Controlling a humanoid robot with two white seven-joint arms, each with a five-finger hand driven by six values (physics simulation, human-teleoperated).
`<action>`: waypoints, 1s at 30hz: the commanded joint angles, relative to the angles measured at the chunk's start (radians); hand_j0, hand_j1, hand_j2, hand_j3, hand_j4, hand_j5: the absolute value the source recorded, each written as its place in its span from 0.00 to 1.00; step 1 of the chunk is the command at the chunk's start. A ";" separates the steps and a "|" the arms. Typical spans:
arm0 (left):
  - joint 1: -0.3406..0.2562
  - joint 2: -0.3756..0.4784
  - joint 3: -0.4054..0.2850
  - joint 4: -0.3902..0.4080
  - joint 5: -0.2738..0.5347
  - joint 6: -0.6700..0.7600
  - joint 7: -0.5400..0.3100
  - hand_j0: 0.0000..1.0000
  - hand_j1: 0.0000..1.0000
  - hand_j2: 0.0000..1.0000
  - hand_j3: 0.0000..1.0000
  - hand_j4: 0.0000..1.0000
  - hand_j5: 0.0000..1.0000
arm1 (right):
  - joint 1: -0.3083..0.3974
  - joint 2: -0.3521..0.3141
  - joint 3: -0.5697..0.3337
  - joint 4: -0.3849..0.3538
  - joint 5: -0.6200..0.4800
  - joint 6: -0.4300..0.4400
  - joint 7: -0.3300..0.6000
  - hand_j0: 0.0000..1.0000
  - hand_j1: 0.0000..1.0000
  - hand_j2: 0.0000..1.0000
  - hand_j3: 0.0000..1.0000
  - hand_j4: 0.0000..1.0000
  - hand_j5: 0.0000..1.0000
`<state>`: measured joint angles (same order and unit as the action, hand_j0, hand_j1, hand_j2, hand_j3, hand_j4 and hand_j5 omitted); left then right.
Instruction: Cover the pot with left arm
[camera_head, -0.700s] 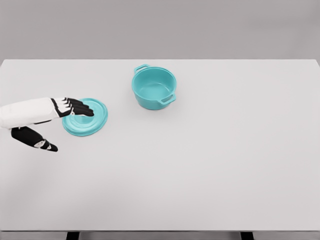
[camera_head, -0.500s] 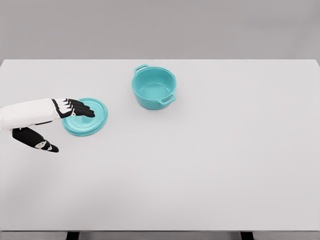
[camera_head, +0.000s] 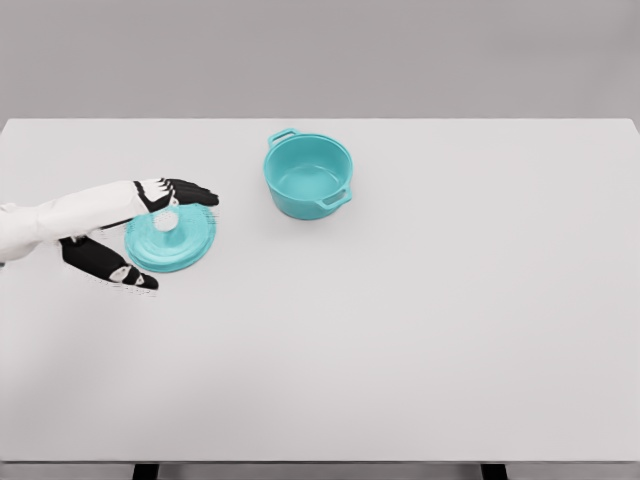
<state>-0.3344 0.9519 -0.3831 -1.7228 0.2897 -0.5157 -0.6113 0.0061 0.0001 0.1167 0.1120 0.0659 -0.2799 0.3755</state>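
Observation:
A teal pot (camera_head: 308, 177) with two side handles stands open and empty at the back middle of the white table (camera_head: 420, 320). Its teal lid (camera_head: 172, 240) lies flat on the table to the left, with a pale knob (camera_head: 165, 222) at its centre. My left hand (camera_head: 150, 235) comes in from the left edge and straddles the lid: the black fingers (camera_head: 188, 192) reach over its far rim and the thumb (camera_head: 118, 270) lies at its near left side. The fingers are spread and are not closed on the knob.
The pot stands roughly one lid's width to the right of the lid and a little farther back. The right arm does not show.
My left hand has moved right and farther over the lid. The fingers now reach past the knob to the far rim, and the thumb has come up to the lid's near edge.

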 joint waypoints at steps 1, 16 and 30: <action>0.000 -0.002 -0.003 0.014 0.192 0.081 0.000 1.00 1.00 1.00 1.00 1.00 1.00 | 0.000 0.000 0.000 0.000 0.002 0.001 0.000 1.00 1.00 1.00 1.00 1.00 1.00; -0.138 -0.018 -0.188 0.243 0.022 0.126 0.030 0.93 0.93 0.93 0.93 0.93 0.93 | 0.000 0.000 0.000 0.000 0.002 0.001 0.000 1.00 1.00 1.00 1.00 1.00 1.00; -0.192 -0.087 -0.235 0.370 -0.024 0.126 0.028 0.81 0.81 0.81 0.81 0.81 0.81 | 0.000 0.000 0.000 0.000 0.000 0.001 0.000 1.00 1.00 1.00 1.00 1.00 1.00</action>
<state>-0.5277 0.8670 -0.6180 -1.3572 0.2604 -0.3911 -0.5829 0.0046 0.0001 0.1167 0.1120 0.0660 -0.2798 0.3755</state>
